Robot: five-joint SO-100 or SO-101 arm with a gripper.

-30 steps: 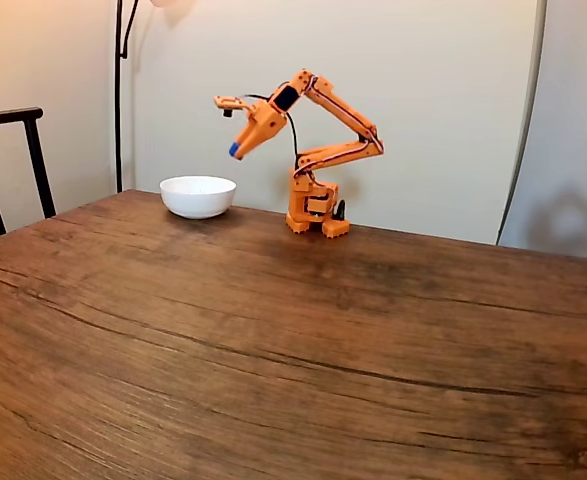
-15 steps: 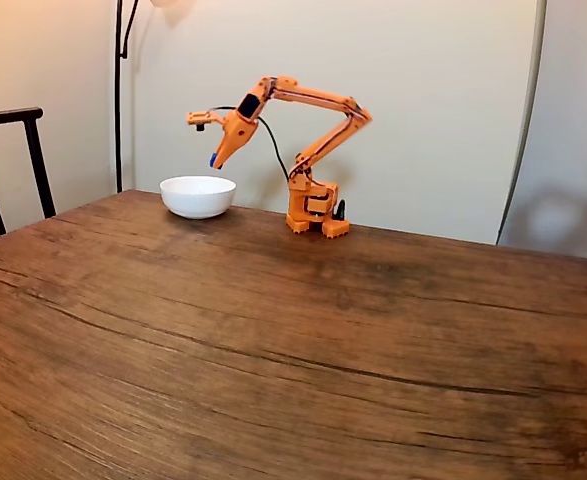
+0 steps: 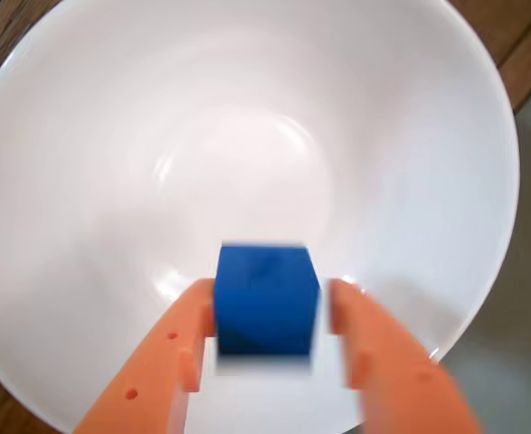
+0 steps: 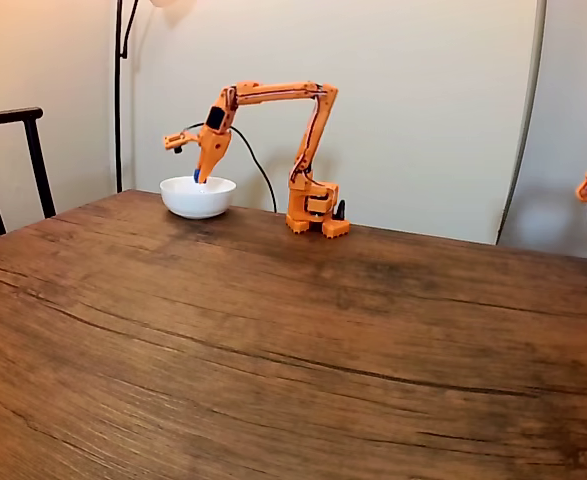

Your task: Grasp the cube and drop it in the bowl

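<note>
In the wrist view the gripper (image 3: 270, 316) has its two orange fingers (image 3: 179, 348) set about one cube-width apart, the blue cube (image 3: 267, 298) sitting between them; the left finger meets the cube's side, a thin pale gap shows on the right, and the cube's edges are blurred, so I cannot tell whether it is clamped. Beyond it lies the white bowl (image 3: 410, 163), the cube over its inside. In the fixed view the bowl (image 4: 198, 196) stands near the wooden table's (image 4: 293, 340) far left edge, the arm (image 4: 273, 93) reaching over it from its base farther right with the gripper (image 4: 199, 176) just above the rim.
</note>
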